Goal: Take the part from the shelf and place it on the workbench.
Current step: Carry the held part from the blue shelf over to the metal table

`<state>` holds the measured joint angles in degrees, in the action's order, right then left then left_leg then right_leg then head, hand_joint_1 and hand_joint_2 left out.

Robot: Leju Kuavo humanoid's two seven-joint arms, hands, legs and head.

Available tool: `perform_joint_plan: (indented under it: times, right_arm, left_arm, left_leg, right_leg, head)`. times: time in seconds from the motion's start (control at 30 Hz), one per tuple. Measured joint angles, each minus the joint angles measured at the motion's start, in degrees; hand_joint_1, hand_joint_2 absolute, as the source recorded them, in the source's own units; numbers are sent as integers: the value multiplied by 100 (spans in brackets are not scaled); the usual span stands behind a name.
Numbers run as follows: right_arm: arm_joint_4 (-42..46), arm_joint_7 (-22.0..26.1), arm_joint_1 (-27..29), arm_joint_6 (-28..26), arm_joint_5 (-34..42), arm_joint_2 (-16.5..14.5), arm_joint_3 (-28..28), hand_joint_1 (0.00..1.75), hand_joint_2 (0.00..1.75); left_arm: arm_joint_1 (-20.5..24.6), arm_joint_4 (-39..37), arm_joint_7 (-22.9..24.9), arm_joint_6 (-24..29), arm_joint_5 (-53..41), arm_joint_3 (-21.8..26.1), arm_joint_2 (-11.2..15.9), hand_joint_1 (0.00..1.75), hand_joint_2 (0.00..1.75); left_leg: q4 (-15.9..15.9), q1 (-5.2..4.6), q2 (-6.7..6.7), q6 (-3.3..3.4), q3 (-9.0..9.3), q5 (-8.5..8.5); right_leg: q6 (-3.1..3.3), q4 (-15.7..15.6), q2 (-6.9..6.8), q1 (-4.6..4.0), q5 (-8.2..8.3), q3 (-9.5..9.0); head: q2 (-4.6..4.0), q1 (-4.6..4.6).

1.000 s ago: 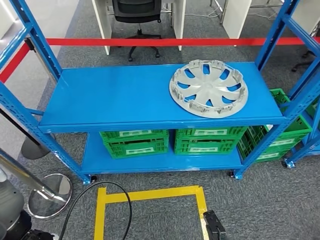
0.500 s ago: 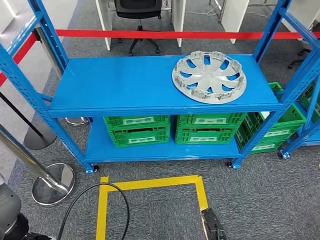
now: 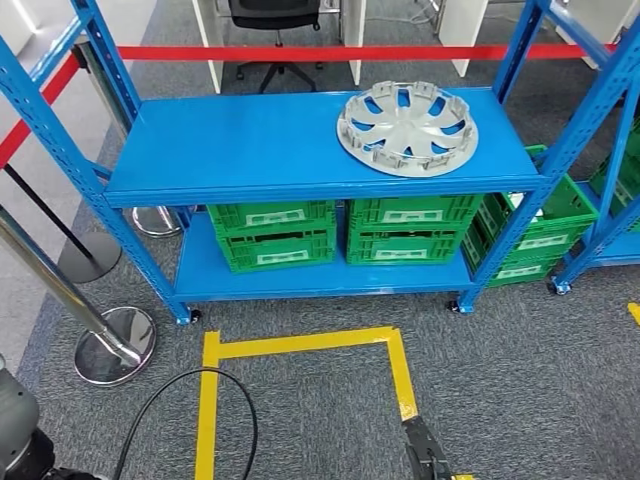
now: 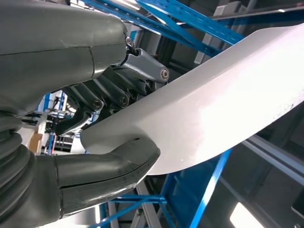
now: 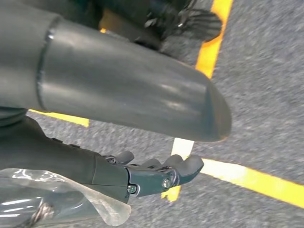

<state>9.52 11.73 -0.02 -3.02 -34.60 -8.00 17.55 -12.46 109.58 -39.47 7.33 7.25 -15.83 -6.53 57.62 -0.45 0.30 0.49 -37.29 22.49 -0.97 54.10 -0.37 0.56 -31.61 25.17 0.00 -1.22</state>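
A silver hubcap (image 3: 407, 129) lies flat on the right half of the blue shelf's top board (image 3: 241, 150), ribbed side up. In the left wrist view my left hand (image 4: 90, 109) grips a smooth, white, curved part (image 4: 215, 104), thumb (image 4: 107, 171) on one face and the dark fingers (image 4: 118, 92) on the other, with blue shelf beams behind it. My right hand (image 5: 157, 173) hangs over the grey carpet with its fingers stretched out and nothing in them. It also appears as a dark shape (image 3: 425, 455) at the bottom edge of the head view, well short of the shelf.
Green crates (image 3: 273, 233) stand on the lower board, with more green crates (image 3: 540, 235) to the right. Yellow tape (image 3: 302, 345) marks a square on the carpet before the shelf. Steel barrier posts (image 3: 113, 345), a red belt (image 3: 317, 52) and a black cable (image 3: 226, 385) lie nearby.
The whole head view has shifted as the camera moved: the shelf now sits a little higher in the picture. The hubcap stays in place on the shelf.
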Motion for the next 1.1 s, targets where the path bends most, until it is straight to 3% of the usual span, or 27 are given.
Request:
perform_joint_plan:
  times: [0.03, 0.1, 0.13, 0.17, 0.2, 0.23, 0.3, 0.37, 0.4, 0.47, 0.5, 0.57, 0.63, 0.67, 0.7, 0.73, 0.77, 0.8, 0.83, 0.9, 0.93, 1.0, 1.03, 1.1]
  right_arm:
    - [-1, -21, 5, 3, -1, 2, 3, 0, 0]
    - [-1, -44, 2, 11, -5, 7, 9, 0, 0]
    - [-1, -50, 1, 15, -13, 7, 10, 0, 0]
    - [-1, -55, 2, 19, -29, 7, 10, 0, 0]
    - [-1, -58, 3, 22, -54, 7, 10, 0, 0]
    - [-1, -60, 4, 21, -79, 7, 10, 0, 0]
    - [-1, -59, 3, 19, -125, 7, 9, 0, 0]
    - [-1, -58, 2, 10, -154, 5, 9, 0, 0]
    - [-1, -58, 3, 3, -163, 5, 9, 0, 0]
    - [-2, -59, 6, -8, -170, 5, 9, 0, 0]
    - [-3, -61, 8, -8, -166, 5, 9, 0, 0]
    - [-5, -75, 8, -4, -152, 5, 9, 0, 0]
    - [-5, -123, 2, 0, -170, 5, 8, 0, 0]
    - [-5, -156, 2, 1, -191, 5, 5, 0, 0]
    - [-5, -187, 4, 1, -217, 5, 0, 0, 0]
    - [-5, -211, 6, -1, -238, 5, -5, 0, 0]
    - [-5, -227, 6, -1, -258, 5, -10, 0, 0]
    - [-4, -236, 4, -2, -275, 5, -13, 0, 0]
    - [-4, -244, 4, -2, -287, 5, -16, 0, 0]
    - [-5, -263, 6, 6, -299, 2, -23, 0, 0]
    - [-7, -279, 8, 12, -302, 0, -26, 0, 0]
    - [-8, -306, 10, 21, -313, -3, -28, 0, 0]
    - [-8, -314, 12, 23, -321, -5, -28, 0, 0]
    - [-9, -317, 21, 27, -344, -9, -31, 0, 0]
  left_arm:
    - [-9, 2, 0, 2, -1, 2, 3, 175, 175]
    - [-20, 6, -1, 4, -1, 2, 10, 175, 175]
    - [-23, 7, -1, 4, -1, 3, 15, 175, 175]
    - [-26, 7, -1, 4, 3, 3, 20, 175, 175]
    - [-29, 7, -1, 3, 7, 3, 24, 175, 175]
    - [-30, 8, -1, 2, 10, 3, 28, 175, 175]
    - [-30, 13, 1, 0, 14, 3, 33, 175, 175]
    - [-31, 21, 1, -1, 15, 4, 37, 175, 175]
    - [-32, 25, 0, -1, 15, 6, 39, 175, 175]
    - [-36, 27, -1, 1, 16, 9, 43, 175, 175]
    - [-36, 27, -1, 2, 16, 9, 43, 175, 175]
    - [-38, 28, -1, 7, 28, 9, 43, 175, 175]
    - [-46, 29, -1, 8, 49, 12, 43, 175, 175]
    - [-50, 29, -1, 6, 54, 14, 43, 175, 175]
    - [-52, 29, -1, 7, 54, 15, 43, 175, 175]
    - [-53, 29, -1, 8, 51, 16, 43, 175, 175]
    - [-53, 29, -1, 11, 48, 16, 43, 175, 175]
    - [-53, 29, -1, 17, 46, 16, 41, 175, 175]
    - [-48, 31, -1, 23, 44, 15, 37, 175, 175]
    - [-38, 35, -1, 34, 37, 13, 29, 175, 175]
    - [-34, 38, -1, 39, 34, 13, 27, 175, 175]
    - [-44, 44, -1, 53, 32, 13, 28, 175, 175]
    - [-48, 49, -1, 58, 32, 14, 29, 175, 175]
    - [-50, 55, -1, 64, 32, 14, 31, 175, 175]
  left_leg:
    - [157, 12, -7, -40, -47, 220]
    - [781, 48, -12, -110, -153, 857]
    - [1159, 63, -12, -135, -192, 1089]
    - [1445, 73, -12, -153, -189, 1173]
    - [1574, 82, -12, -162, -121, 1126]
    - [1490, 89, -13, -161, 35, 987]
    - [777, 92, -21, -124, 575, 757]
    - [35, 71, -34, -66, 1027, 781]
    - [-137, 53, -40, -38, 1105, 824]
    - [-213, 36, -30, 27, 1073, 758]
    - [-234, 40, -19, 69, 1033, 696]
    - [-267, 63, 3, 150, 923, 580]
    - [-251, 53, -7, 184, 775, 493]
    - [-246, 48, -23, 183, 699, 447]
    - [-240, 45, -40, 178, 627, 394]
    - [-231, 44, -67, 166, 556, 344]
    - [-217, 45, -100, 149, 493, 302]
    - [-190, 47, -138, 129, 435, 267]
    - [-151, 42, -182, 104, 376, 238]
    - [-77, 31, -272, 45, 280, 177]
    - [-53, 23, -321, 12, 236, 139]
    - [-7, 25, -384, -46, 156, 114]
    - [102, 28, -354, -76, 95, 198]
    - [671, 40, -215, -137, -128, 574]
  right_leg:
    - [43, -5, -19, 11, 66, 64]
    - [96, 5, -42, 12, 188, 202]
    - [101, 21, -49, 10, 247, 270]
    - [96, 50, -53, 9, 305, 350]
    - [88, 90, -57, 9, 357, 439]
    - [77, 137, -61, 9, 400, 534]
    - [49, 235, -59, 7, 464, 710]
    - [0, 298, -53, 0, 534, 823]
    - [-35, 303, -53, 5, 582, 860]
    - [-109, 288, -50, 26, 654, 908]
    - [-141, 316, -41, 34, 599, 946]
    - [-182, 668, -11, 37, 201, 1100]
    - [-204, 1403, 9, 35, -281, 1316]
    - [-212, 1732, 12, 35, -368, 1381]
    - [-218, 1919, 15, 35, -326, 1381]
    - [-218, 1919, 22, 36, -176, 1293]
    - [-212, 1726, 43, 38, 22, 1118]
    - [-201, 1357, 125, 46, 158, 855]
    - [-190, 926, 238, 56, 191, 547]
    - [-173, 282, 404, 68, 62, 132]
    - [-162, 175, 400, 64, -5, 65]
    - [-105, 150, 286, 75, -9, 105]
    - [-66, 152, 225, 82, 11, 116]
    - [-4, 148, 85, 77, 48, 136]
  head:
    - [0, 8]
    - [0, 22]
    - [0, 25]
    - [0, 25]
    - [0, 25]
    - [0, 26]
    - [0, 25]
    - [0, 20]
    - [0, 20]
    - [0, 21]
    - [0, 19]
    - [0, -8]
    - [0, -33]
    - [0, -33]
    - [0, -33]
    - [0, -33]
    - [0, -32]
    - [0, -34]
    - [0, -31]
    - [0, -29]
    - [0, -25]
    - [0, -24]
    - [0, -8]
    - [0, 25]
